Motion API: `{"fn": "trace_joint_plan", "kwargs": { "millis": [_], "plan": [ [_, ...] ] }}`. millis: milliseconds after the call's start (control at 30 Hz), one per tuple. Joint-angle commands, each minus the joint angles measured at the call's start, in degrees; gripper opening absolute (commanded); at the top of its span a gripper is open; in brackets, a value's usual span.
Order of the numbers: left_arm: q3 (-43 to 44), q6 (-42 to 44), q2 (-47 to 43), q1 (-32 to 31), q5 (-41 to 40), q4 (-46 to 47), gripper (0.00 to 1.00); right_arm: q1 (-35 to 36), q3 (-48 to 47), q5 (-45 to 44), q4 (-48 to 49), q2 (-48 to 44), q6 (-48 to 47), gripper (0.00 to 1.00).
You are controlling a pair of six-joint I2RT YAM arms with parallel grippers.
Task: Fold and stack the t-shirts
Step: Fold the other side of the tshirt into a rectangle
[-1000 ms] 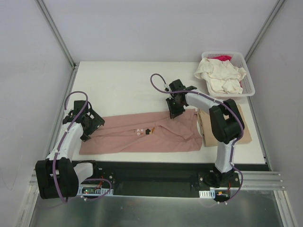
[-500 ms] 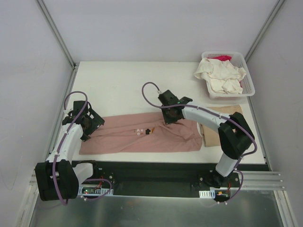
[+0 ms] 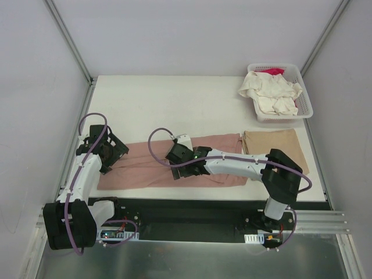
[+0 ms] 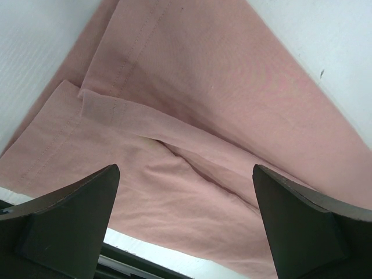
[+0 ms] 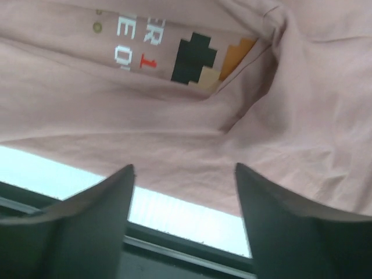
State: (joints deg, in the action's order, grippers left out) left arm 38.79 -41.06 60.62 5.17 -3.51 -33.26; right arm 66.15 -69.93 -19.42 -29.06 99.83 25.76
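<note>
The dusty-pink t-shirt lies left to right along the near edge, with my left gripper and right gripper both released above it.
From above: my left gripper hangs at its left end and my right over its middle, beside the print; a folded tan t-shirt lies just right. Left wrist: jaws wide and empty over soft matte knit, its stitched hem doubled over. Right wrist: jaws parted and empty above creased cloth and the blocky pixel print.
</note>
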Motion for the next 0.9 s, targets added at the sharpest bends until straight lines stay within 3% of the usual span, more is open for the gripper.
{"fn": "trace_joint_plan", "kwargs": {
  "millis": [0, 100, 233, 300, 467, 533, 767, 867],
  "plan": [
    [-0.29, 0.01, -0.86, -0.51, 1.31, 0.03, 0.99, 1.52, -1.79, -3.87, -2.75, -4.11, 1.4, 0.85],
    [0.15, -0.34, -0.94, -0.51, 2.88, 0.12, 0.99, 1.44, -0.56, -3.52, -2.76, -7.98, 0.0, 0.97],
    [2.34, -0.69, -0.68, -3.22, 4.83, 0.29, 0.99, 0.3, 4.09, -3.96, -3.63, -13.42, 0.08, 0.97],
    [3.57, -1.04, 0.45, -8.66, 4.13, 0.65, 0.99, -2.41, 7.87, -3.52, -2.5, -16.68, 0.96, 0.97],
    [7.53, -1.83, 5.03, -15.09, 5.26, 2.58, 0.99, -11.73, 12.27, 7.7, 4.52, -17.84, -1.41, 0.97],
    [8.76, -1.66, 7.4, -17.03, 5.09, 2.67, 0.99, -14.73, 10.53, 8.35, 4.71, -16.26, -3.16, 0.97],
    [8.41, -1.66, 8.55, -18.53, 4.39, 2.67, 0.99, -14.91, -2.31, -14.83, -10.82, -2.83, -6.95, 0.97],
    [8.32, -1.31, 8.11, -18.53, 3.77, 2.67, 0.99, -12.64, -3.1, -14.08, -11.2, 0.79, -9.31, 0.97]
  ]
}}
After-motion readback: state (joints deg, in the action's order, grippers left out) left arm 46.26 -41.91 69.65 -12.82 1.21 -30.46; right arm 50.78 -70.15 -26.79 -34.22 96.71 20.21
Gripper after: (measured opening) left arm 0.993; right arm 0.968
